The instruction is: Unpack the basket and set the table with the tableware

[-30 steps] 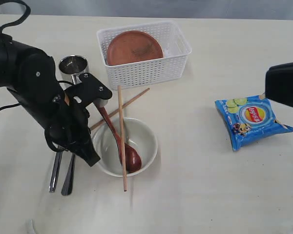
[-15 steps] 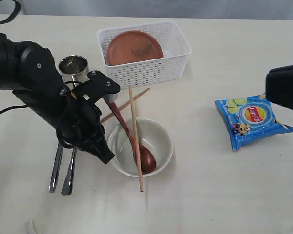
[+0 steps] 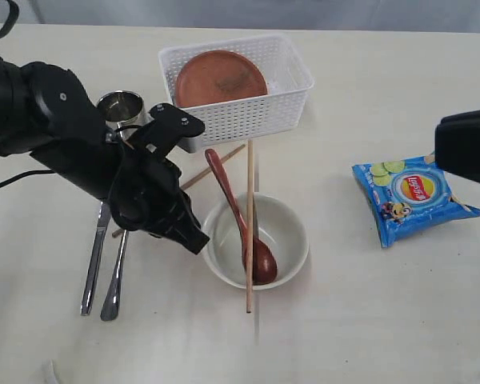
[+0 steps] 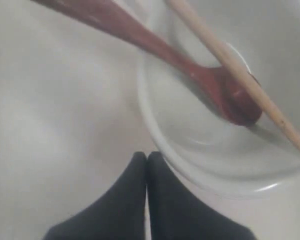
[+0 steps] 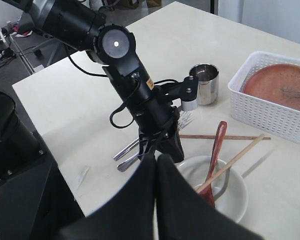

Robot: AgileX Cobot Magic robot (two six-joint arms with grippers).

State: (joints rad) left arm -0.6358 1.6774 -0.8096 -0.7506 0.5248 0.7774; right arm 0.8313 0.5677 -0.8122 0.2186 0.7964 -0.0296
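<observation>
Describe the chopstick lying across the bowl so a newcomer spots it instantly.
Find the white basket; in front of it sits the cream bowl. The chopstick is the pale thin stick bridging the bowl's rim, pointing away from the basket. The spoon beside it is reddish-brown and broad-ended; the other chopstick lies flat on the table, off the bowl.

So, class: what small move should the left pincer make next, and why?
Probably back the left pincer off the cream bowl: it is shut, holds nothing, tips at the rim, while the brown plate lies in the basket, not yet unpacked.
</observation>
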